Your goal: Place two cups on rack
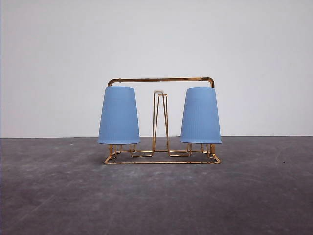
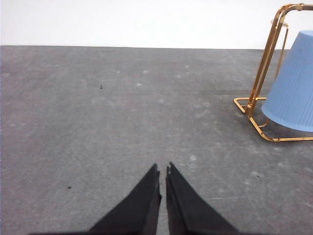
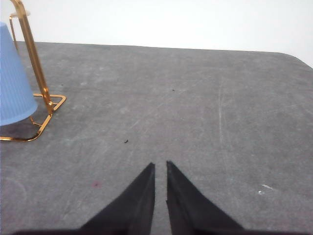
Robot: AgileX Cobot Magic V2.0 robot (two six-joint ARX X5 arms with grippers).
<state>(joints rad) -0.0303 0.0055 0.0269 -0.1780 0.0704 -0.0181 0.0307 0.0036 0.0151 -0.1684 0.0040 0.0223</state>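
Both cups, left (image 1: 119, 116) and right (image 1: 201, 116), are seated mouth-down, long axes upright, at either end of the rack (image 1: 161, 147) on the worktop (image 1: 156, 196). The left gripper (image 2: 163, 172) and right gripper (image 3: 160, 169) are nearly closed, empty.

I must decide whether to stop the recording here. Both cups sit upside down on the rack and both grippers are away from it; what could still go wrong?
1. The rack is thin wire; a bump from either arm might tip it with both cups.
2. The left cup and right cup hang on the outer prongs, so a sideways knock could lift one off.
3. The left gripper and right gripper look shut, well above the table; a low move might scrape it.
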